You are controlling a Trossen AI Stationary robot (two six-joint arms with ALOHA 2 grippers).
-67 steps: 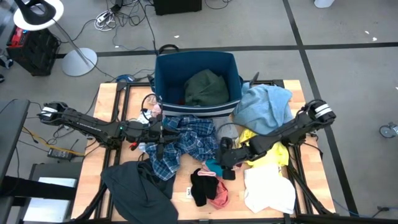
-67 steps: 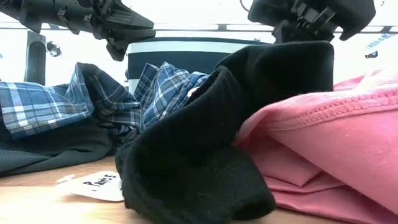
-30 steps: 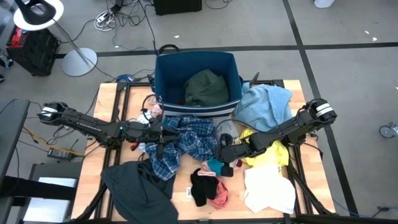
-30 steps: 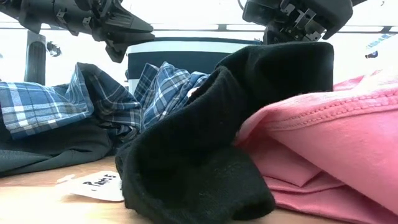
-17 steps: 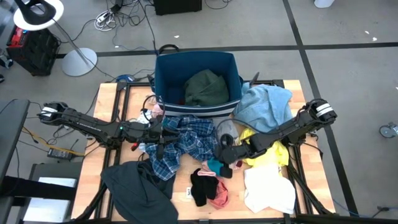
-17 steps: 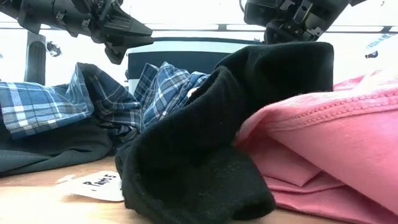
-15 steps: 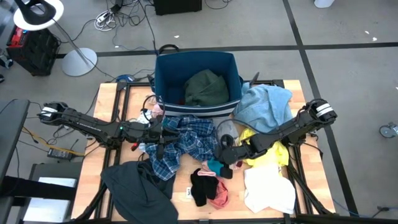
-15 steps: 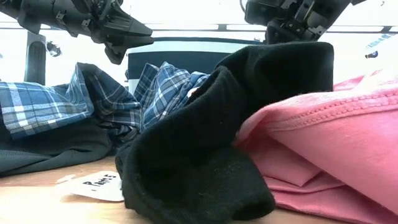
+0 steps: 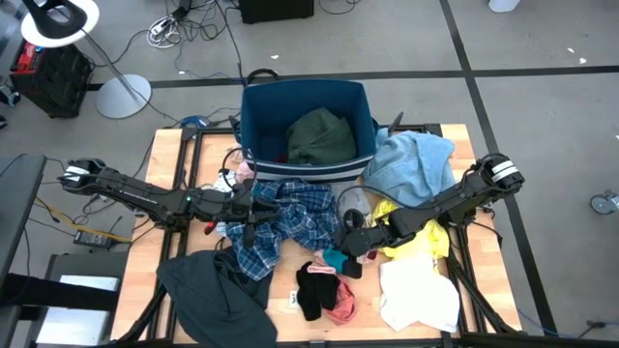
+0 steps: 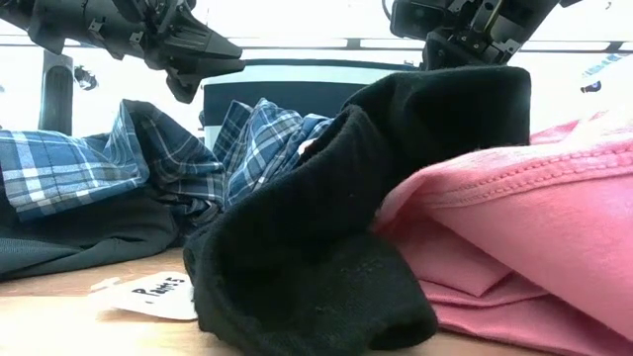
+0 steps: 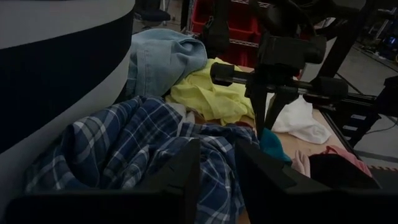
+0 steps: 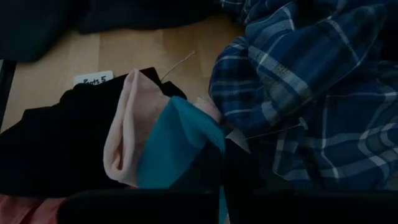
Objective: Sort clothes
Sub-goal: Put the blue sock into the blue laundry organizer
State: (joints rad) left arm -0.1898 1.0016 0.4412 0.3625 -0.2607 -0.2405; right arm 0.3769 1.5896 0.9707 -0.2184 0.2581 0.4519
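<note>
The clothes lie in heaps on the wooden table. A blue plaid shirt (image 9: 290, 217) is in the middle, and my left gripper (image 9: 253, 211) hovers open just above it, its fingers (image 11: 186, 177) standing apart over the plaid. To its right, my right gripper (image 9: 344, 247) is shut on a small teal garment (image 9: 334, 259). That garment lies against a black garment (image 9: 311, 290) and a pale pink piece (image 12: 124, 143). A navy bin (image 9: 253, 126) at the far edge holds a dark green garment (image 9: 319, 135). My right gripper pinches the teal garment between its two fingers, at a raised fold (image 12: 199, 168) on its upper side. The fingers (image 11: 267, 121) come from above and point down. The cloth below them (image 11: 273, 146) rests on the pile beside the plaid shirt. How many layers are caught, I cannot tell.
A light blue garment (image 9: 411, 164) and a yellow one (image 9: 421, 242) lie under the right arm. A white one (image 9: 418, 290) is at the near right, a pink one (image 9: 343, 307) at the near edge, and a dark grey one (image 9: 213, 290) at the near left. A paper label (image 10: 148, 292) lies on bare wood.
</note>
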